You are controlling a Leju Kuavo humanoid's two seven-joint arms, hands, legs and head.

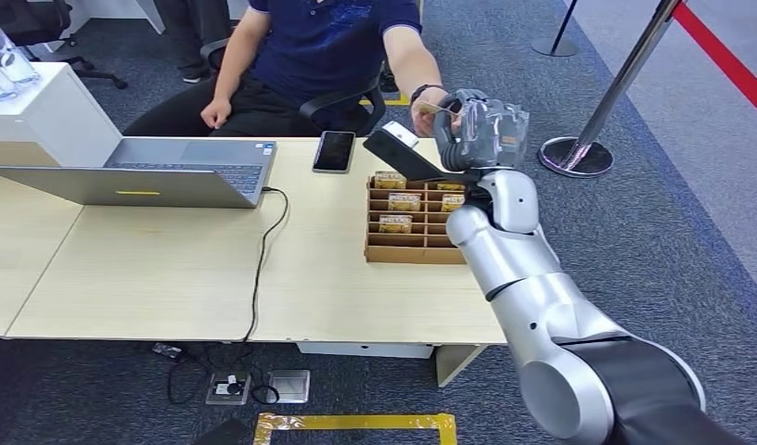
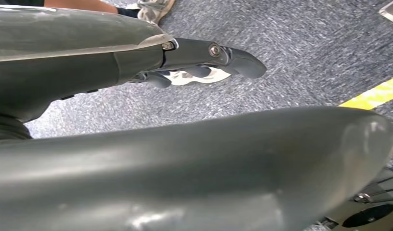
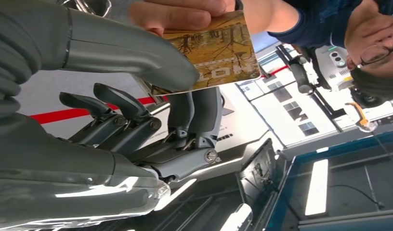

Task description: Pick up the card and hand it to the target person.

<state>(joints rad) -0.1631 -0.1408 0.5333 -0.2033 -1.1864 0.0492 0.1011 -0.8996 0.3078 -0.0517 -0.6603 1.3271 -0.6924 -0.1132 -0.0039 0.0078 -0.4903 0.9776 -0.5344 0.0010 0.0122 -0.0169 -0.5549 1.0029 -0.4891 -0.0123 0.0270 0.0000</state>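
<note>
At two o'clock off the desk, our right hand pinches the card up toward the person's hand, which already touches it; left hand hangs, state unclear.

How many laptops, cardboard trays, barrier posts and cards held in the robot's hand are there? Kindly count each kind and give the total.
Laptop: 1
Cardboard tray: 1
Barrier posts: 2
Card pinched in the right hand, also touched by the person's fingers: 1
Total: 5
</note>
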